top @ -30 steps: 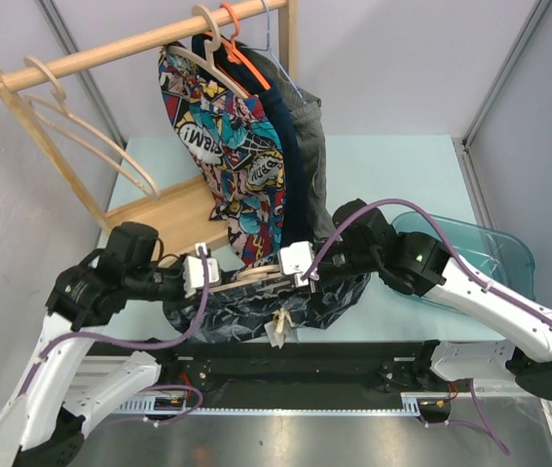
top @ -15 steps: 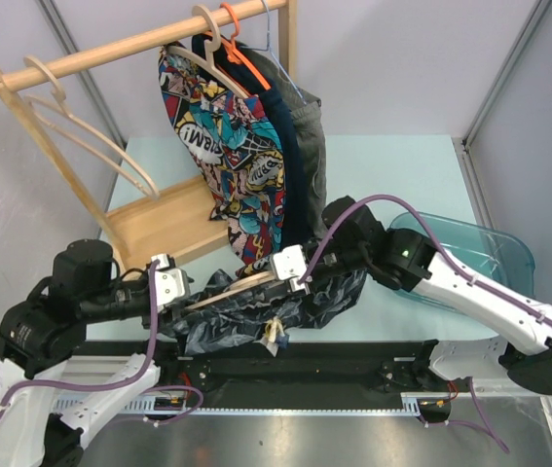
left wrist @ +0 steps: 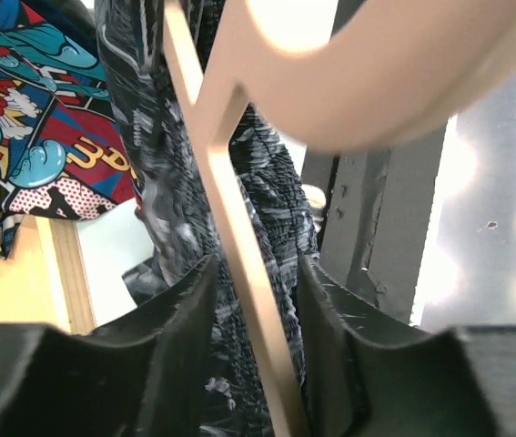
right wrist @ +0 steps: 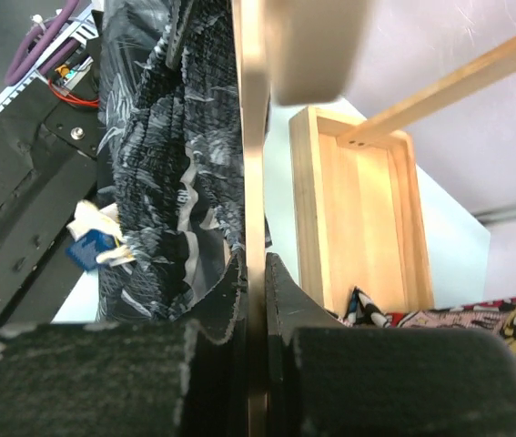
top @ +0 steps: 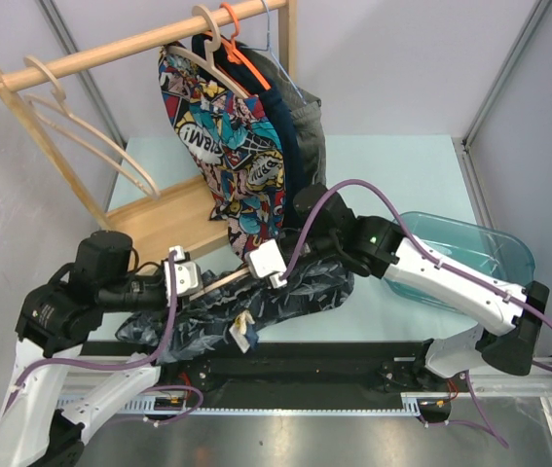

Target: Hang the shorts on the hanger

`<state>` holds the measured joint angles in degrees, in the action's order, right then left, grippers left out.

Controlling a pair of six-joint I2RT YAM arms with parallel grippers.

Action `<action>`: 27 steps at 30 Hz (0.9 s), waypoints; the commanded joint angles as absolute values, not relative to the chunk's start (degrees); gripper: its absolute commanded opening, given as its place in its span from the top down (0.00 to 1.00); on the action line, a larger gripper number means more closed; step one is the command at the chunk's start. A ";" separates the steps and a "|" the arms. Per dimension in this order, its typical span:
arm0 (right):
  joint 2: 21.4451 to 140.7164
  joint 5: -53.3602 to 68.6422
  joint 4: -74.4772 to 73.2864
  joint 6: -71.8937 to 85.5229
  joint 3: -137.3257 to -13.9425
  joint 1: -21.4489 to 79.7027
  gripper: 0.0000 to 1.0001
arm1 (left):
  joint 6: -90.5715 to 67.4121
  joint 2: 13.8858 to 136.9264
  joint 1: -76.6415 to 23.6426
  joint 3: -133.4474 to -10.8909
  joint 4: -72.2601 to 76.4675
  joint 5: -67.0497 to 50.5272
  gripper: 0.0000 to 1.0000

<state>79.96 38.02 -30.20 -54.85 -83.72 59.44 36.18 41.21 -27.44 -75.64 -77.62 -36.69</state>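
Observation:
The pale wooden hanger (top: 225,282) lies level between my two grippers, high over the table's front edge. The dark marbled shorts (top: 276,304) are draped over its bar, white tags (top: 242,332) dangling in front. My right gripper (top: 266,265) is shut on the hanger's bar (right wrist: 253,137), with the shorts (right wrist: 171,164) hanging to the left of it. My left gripper (top: 184,277) is at the hanger's left end. Its jaws stand apart on either side of the thin bar (left wrist: 236,228) and the bunched waistband (left wrist: 276,182), not pressing them.
A wooden rack (top: 110,49) stands at the back left, with a box base (top: 154,222). Comic-print shorts (top: 227,146), a dark garment and spare wooden hangers (top: 91,131) hang from it. A clear blue bin (top: 480,255) sits at the right.
The right gripper has carried the hanger and shorts to the left. The left gripper let go, drew back to the left, then came back around the hanger's left end.

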 commanded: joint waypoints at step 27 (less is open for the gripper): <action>79.90 21.98 1.59 -24.62 -86.57 52.65 0.00 | 11.70 45.87 -26.72 -89.28 -77.34 -0.45 1.00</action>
<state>86.83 28.21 -1.80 -31.79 -84.14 54.74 17.96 42.04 -26.92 -83.20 -80.29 -6.79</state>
